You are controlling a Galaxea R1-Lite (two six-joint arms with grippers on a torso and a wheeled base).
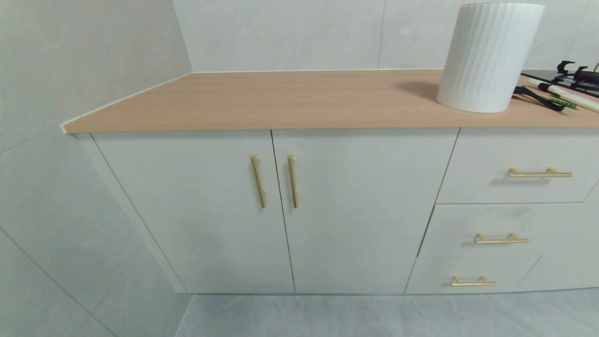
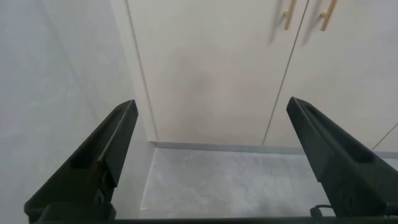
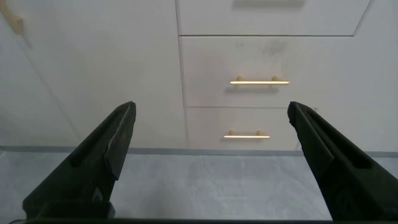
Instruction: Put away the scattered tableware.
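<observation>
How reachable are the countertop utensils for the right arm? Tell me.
Probably not yet: the right gripper hangs open low before the drawers, while the utensils lie up on the countertop.

- Countertop (image 1: pixel 281 98): one, wooden.
- White ribbed container (image 1: pixel 486 56): one.
- Long utensils: three, namely a black utensil (image 1: pixel 538 97), a green-patterned utensil (image 1: pixel 563 102) and a cream utensil (image 1: pixel 568 95).
- Cabinet doors: two, a left door (image 1: pixel 187 210) and a right door (image 1: pixel 365 210).
- Drawers: three, a top drawer (image 1: pixel 486 154), a middle drawer (image 1: pixel 468 217) and a bottom drawer (image 1: pixel 449 267).
- Gold bar handles: five, made up of two vertical handles (image 1: pixel 258 181) on the doors and three horizontal handles (image 1: pixel 539 173) on the drawers.
- Grippers: two, a left gripper (image 2: pixel 211 104) and a right gripper (image 3: pixel 211 107), two fingers each.
</observation>
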